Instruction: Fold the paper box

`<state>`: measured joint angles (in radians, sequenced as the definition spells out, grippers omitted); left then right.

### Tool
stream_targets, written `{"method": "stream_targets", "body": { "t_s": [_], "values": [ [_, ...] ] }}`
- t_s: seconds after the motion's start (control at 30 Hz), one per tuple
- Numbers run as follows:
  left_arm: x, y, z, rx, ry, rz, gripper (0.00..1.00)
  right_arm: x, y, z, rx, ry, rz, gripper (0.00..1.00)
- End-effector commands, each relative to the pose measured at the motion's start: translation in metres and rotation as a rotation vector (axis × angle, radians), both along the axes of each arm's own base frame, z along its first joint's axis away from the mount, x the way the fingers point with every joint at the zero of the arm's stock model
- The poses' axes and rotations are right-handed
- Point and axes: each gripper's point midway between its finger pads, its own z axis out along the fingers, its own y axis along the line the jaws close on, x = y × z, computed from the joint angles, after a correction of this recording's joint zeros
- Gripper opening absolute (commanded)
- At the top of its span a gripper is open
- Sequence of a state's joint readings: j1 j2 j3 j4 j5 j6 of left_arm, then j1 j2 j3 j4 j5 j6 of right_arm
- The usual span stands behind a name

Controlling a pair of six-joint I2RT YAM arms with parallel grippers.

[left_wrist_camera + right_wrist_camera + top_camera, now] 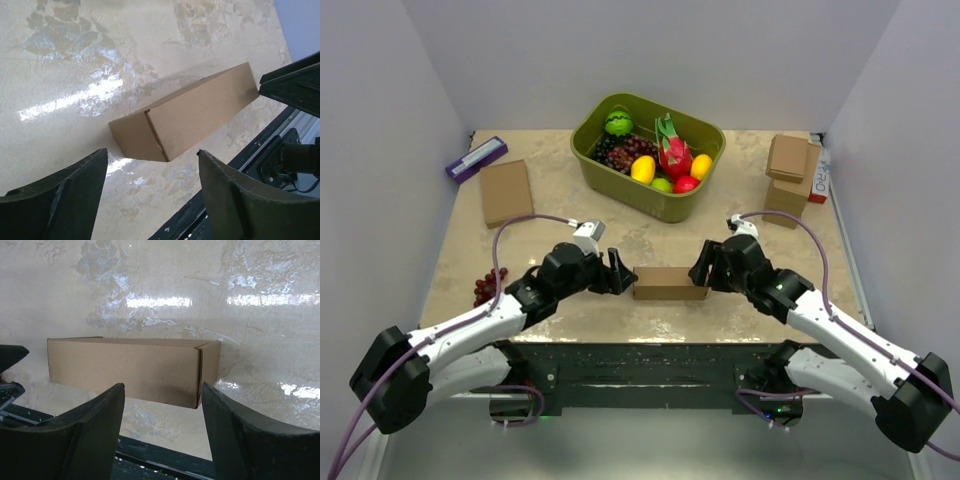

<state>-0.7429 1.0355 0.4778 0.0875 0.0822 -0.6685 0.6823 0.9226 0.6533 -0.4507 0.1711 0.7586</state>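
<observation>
**Operator:** Location of the plain brown cardboard paper box (670, 283)?

**Technician:** Lying flat on the beige mottled tabletop (560, 215), close to the near edge, directly between the left gripper (622, 277) and the right gripper (703, 271). Seen as a closed, long rectangular block, set lengthwise from left to right.

**Operator:** Condition of the left gripper?

**Technician:** Spread wide and pointed at the left end of the paper box. In the left wrist view, both dark fingers (60, 200) apart from the cardboard, with glossy tabletop visible on either side of the nearest box corner. Holding nothing.

**Operator:** Condition of the right gripper?

**Technician:** Spread wide and aimed at the right end of the paper box. In the right wrist view, dark fingers (250, 440) low in the foreground, with one long side and the short end of the box beyond them. No cardboard pinched. From overhead, just beside the box end; impossible to tell contact there.

**Operator:** Other items on the tabletop?

**Technician:**
- Far centre: olive-green rectangular plastic tub (650, 200) filled with toy fruit (672, 155).
- Far left: flat brown cardboard box (506, 192), near a purple and white oblong packet (476, 158).
- Far right: stack of small brown cardboard boxes (788, 172).
- Left edge: bunch of dark red grapes (490, 287).
- All well apart from the paper box.
</observation>
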Motion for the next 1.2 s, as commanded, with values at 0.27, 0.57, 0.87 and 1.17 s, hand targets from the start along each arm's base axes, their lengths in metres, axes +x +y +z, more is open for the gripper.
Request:
{"method": "stream_targets", "body": {
  "t_s": [0.27, 0.57, 0.87, 1.17],
  "values": [
    [0.004, -0.022, 0.001, -0.056, -0.003, -0.068, 0.77, 0.013, -0.009, 0.000, -0.006, -0.038, -0.019, 0.60],
    [0.001, -0.025, -0.015, -0.090, -0.059, -0.111, 0.62, -0.001, -0.002, -0.030, 0.033, 0.018, 0.032, 0.42],
    [-0.042, -0.015, -0.038, -0.084, -0.112, -0.172, 0.56, -0.034, -0.004, -0.026, 0.161, 0.029, 0.046, 0.36],
    [-0.049, 0.001, -0.047, -0.069, -0.046, -0.097, 0.58, -0.046, -0.007, -0.016, 0.164, 0.040, 0.068, 0.44]
  ]
}}
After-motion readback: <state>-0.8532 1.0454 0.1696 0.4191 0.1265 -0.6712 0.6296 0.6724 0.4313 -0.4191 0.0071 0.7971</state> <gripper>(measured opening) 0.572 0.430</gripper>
